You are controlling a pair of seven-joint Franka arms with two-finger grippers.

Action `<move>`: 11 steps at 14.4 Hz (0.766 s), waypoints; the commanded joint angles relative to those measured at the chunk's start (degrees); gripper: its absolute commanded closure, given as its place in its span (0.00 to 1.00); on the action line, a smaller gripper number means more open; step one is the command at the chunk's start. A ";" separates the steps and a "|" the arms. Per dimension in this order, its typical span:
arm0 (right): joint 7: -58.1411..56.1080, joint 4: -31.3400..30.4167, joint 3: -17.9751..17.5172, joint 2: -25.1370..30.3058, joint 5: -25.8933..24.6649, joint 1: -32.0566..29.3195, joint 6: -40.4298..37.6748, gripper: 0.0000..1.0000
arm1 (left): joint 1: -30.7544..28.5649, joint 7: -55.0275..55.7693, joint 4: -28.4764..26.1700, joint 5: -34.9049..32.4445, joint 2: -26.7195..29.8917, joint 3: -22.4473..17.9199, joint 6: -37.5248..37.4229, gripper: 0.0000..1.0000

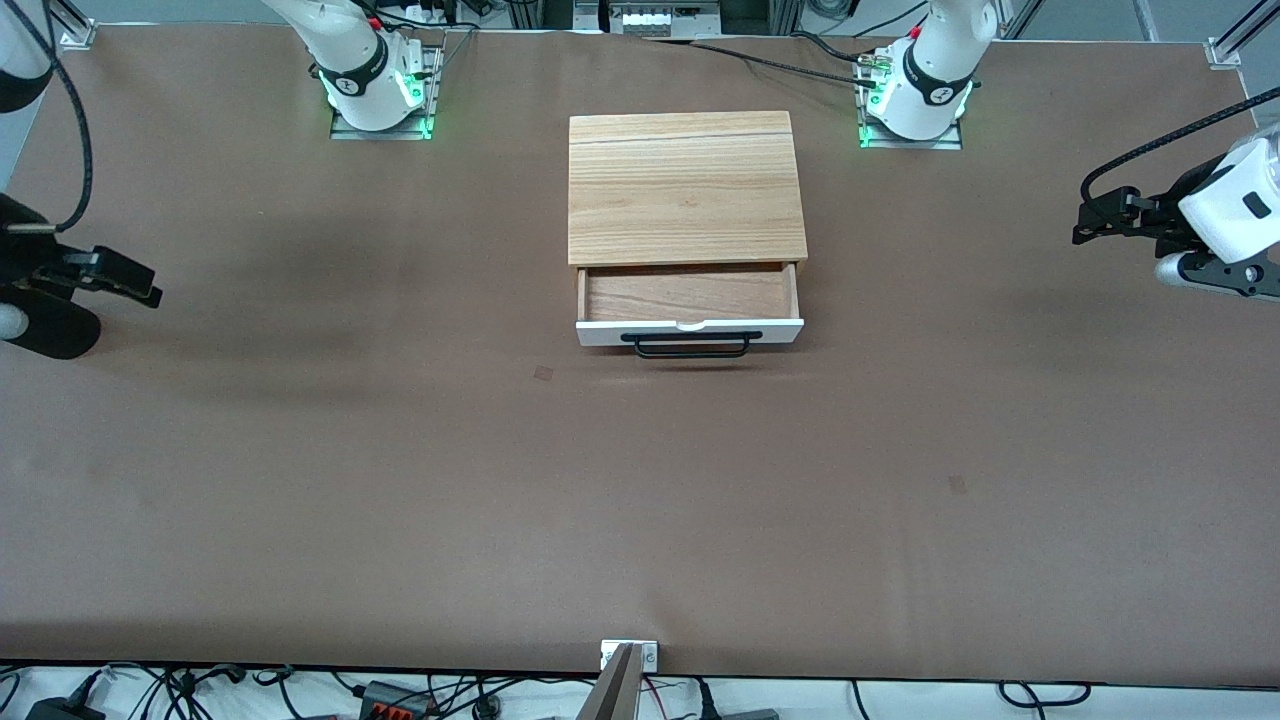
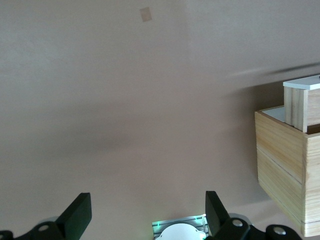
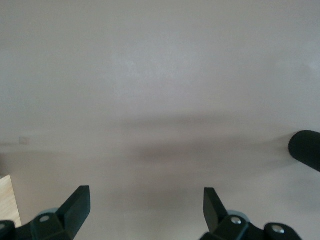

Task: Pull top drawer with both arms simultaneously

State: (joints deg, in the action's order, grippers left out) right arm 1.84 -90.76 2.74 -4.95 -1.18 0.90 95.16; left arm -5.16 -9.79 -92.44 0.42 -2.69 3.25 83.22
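The top drawer (image 1: 690, 328) stands pulled out of the light-wood cabinet (image 1: 686, 188), and its brown inside shows. Its white front carries a black bar handle (image 1: 690, 345) that faces the front camera. My left gripper (image 1: 1090, 220) hangs open over the left arm's end of the table, well apart from the drawer. In the left wrist view this gripper (image 2: 147, 200) holds nothing, with the cabinet (image 2: 285, 170) and the drawer's side (image 2: 296, 107) off to one edge. My right gripper (image 1: 140, 285) hangs open and empty over the right arm's end. In the right wrist view, bare table lies under the right gripper (image 3: 145, 192).
The brown table (image 1: 640, 500) carries two small tape marks (image 1: 543, 373) (image 1: 958, 484). Both arm bases (image 1: 375, 90) (image 1: 915, 95) stand beside the cabinet's closed end. Cables run along the table's edges. A black rounded part (image 3: 305, 150) shows in the right wrist view.
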 commanded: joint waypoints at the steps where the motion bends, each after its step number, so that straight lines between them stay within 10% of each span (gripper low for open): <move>1: -0.69 -10.74 -0.90 7.76 -0.75 -0.46 3.72 0.00 | 6.92 -0.49 1.47 0.46 -0.30 -7.73 -1.30 0.00; 11: -1.05 -8.99 -1.16 8.20 -0.93 -0.38 3.10 0.00 | 6.92 -0.57 1.47 0.46 -0.48 -7.73 -1.30 0.00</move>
State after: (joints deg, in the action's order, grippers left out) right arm 1.54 -99.76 2.09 2.55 -1.25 0.92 98.09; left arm 1.39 -9.71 -92.41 0.43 -2.69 -3.70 83.05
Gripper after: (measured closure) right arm 0.000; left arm 0.000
